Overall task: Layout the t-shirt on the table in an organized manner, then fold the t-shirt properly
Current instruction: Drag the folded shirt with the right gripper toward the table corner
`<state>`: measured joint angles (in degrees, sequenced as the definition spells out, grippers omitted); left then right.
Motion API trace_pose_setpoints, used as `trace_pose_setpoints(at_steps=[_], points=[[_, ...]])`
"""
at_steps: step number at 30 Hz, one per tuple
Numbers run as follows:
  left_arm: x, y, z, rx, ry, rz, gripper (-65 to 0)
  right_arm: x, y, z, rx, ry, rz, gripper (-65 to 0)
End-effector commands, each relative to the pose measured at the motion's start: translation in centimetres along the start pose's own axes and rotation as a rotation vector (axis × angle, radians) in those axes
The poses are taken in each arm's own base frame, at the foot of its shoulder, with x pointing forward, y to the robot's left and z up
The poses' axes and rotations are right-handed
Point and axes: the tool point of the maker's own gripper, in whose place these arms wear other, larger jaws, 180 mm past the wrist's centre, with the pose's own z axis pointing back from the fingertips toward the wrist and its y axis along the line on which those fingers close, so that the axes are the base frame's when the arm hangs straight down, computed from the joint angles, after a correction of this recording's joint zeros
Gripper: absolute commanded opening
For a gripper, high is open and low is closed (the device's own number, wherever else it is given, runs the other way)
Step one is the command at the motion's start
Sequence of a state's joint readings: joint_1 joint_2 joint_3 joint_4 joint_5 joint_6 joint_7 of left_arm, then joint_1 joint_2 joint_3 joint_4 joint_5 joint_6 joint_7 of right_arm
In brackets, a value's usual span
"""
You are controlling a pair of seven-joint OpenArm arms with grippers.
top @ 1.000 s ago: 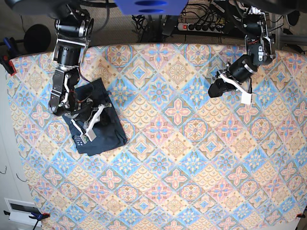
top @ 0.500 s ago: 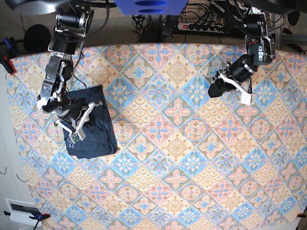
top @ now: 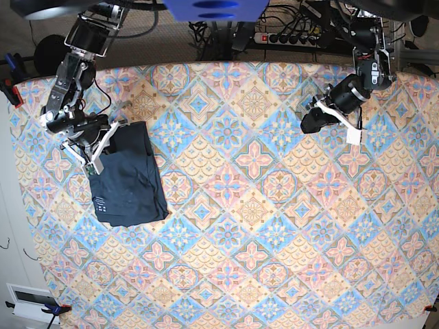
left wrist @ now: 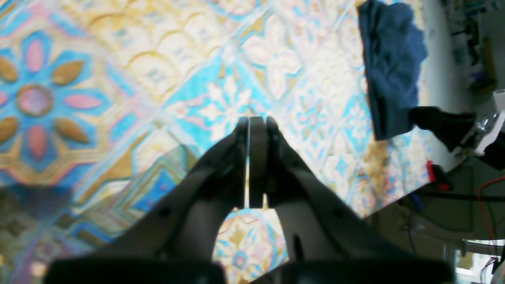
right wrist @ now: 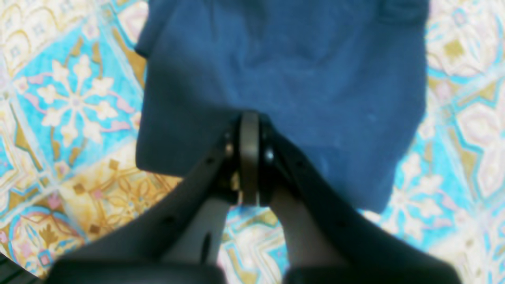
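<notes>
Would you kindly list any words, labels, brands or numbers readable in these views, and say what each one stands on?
None can be read.
Small white printed label on the folded dark navy-blue cotton t-shirt: too small to read.
Pastel diamond-tiled cloth on the table: only a pattern, no text.

A robotics lab: power strip [top: 288,38] and tangled cables [top: 212,31] sit behind the patterned desk [top: 260,226].

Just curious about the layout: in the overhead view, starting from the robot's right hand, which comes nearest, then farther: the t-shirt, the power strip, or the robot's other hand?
1. The t-shirt, right beside the right hand, at the table's left side.
2. The power strip, behind the table's back edge, top centre.
3. The left hand, over the table's far right part.
</notes>
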<state>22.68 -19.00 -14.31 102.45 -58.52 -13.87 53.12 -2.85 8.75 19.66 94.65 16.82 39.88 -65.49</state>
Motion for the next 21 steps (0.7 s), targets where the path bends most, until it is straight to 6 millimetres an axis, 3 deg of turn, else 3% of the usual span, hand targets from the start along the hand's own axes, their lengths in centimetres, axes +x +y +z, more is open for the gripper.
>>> trace_pose_setpoints(at_steps=[1, 4, 13, 18, 21], points=[[1.4, -0.8, 0.2, -0.027, -0.041, -0.022, -65.0, 0.7, -0.7, 0.2, -0.01, -0.022, 0.006, -64.4], [1.4, -0.7, 0.3, -0.027, -0.04, -0.024, -65.0, -0.2, -0.5, -0.3, 0.004, 0.002, -0.013, -64.4], [1.7, -1.2, 0.8, -0.029, -0.042, -0.053, -65.0, -0.3, -0.5, -0.3, 0.004, 0.007, -0.01, -64.4], [1.8, -1.7, 1.3, -0.034, -0.04, -0.084, -65.0, -3.1, 0.2, -0.2, 0.016, 0.063, -0.021, -64.4], [1.9, -1.5, 1.5, -0.028, -0.033, -0.093, -65.0, -3.2, 0.9, -0.5, 0.035, 0.072, -0.003, -64.4]])
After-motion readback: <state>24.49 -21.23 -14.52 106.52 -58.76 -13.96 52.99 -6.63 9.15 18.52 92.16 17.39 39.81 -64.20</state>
